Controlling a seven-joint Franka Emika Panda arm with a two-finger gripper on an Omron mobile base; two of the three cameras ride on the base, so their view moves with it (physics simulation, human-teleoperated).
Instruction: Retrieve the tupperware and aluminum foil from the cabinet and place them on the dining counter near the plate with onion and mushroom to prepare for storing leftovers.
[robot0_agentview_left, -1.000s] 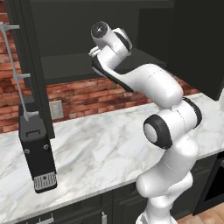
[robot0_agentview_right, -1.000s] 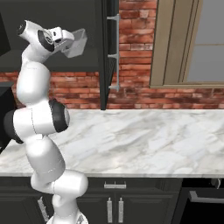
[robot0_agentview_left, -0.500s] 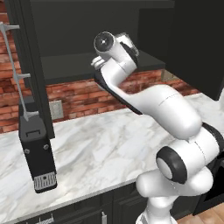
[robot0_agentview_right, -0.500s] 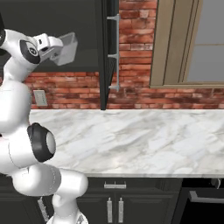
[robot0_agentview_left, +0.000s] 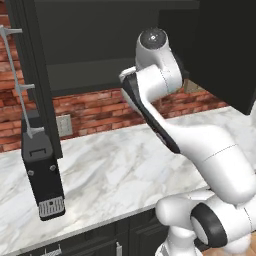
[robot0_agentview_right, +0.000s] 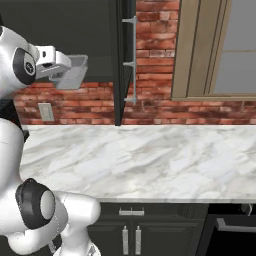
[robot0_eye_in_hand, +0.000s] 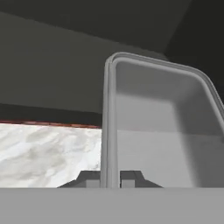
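Clear greyish plastic tupperware tub (robot0_eye_in_hand: 162, 127) rides clamped in my end effector (robot0_eye_in_hand: 110, 177), now swung leftward, clear of the black cabinet (robot0_agentview_right: 117, 60); carrying begins.

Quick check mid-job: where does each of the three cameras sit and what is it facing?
Left base view: behind-left, facing the open cabinet; white arm in front.
Right base view: behind-right, facing the brick wall; arm at left, gripper holding the tupperware.
Hand view: on the hand, along jaws shut on the tub's rim.
Shared: marble worktop.
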